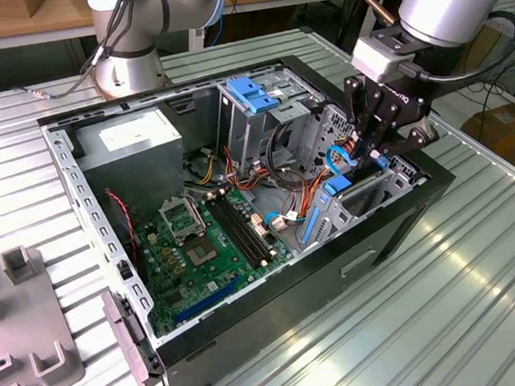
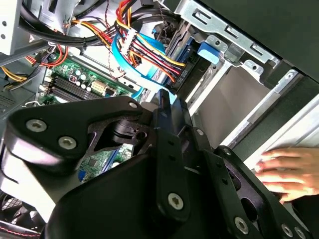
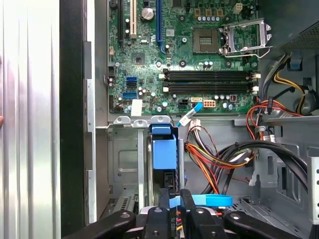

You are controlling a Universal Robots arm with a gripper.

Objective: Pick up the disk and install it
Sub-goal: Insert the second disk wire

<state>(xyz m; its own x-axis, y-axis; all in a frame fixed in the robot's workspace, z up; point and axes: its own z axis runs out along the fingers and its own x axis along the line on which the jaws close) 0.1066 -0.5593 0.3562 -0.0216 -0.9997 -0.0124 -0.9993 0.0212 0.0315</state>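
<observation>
At the exterior view's right end of the open computer case [image 1: 208, 339], the gripper [image 1: 377, 150] sits part open above the disk [image 3: 163, 152] — seated upright in its bay — near coloured cables [image 3: 209, 159].

Open black computer case [image 1: 397, 225] on a ribbed metal tabletop [image 1: 452, 320], green motherboard [image 1: 204, 253] inside, grey power-supply box [image 1: 134, 141], bundled coloured cables [image 3: 209, 154], grey fixture [image 1: 25, 334] beside it.

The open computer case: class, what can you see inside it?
Inside the case lie a green motherboard, a grey power-supply box, bundled coloured cables and a metal drive cage. The gripper is above the bay, and the disk can be seen standing upright in it.
</observation>
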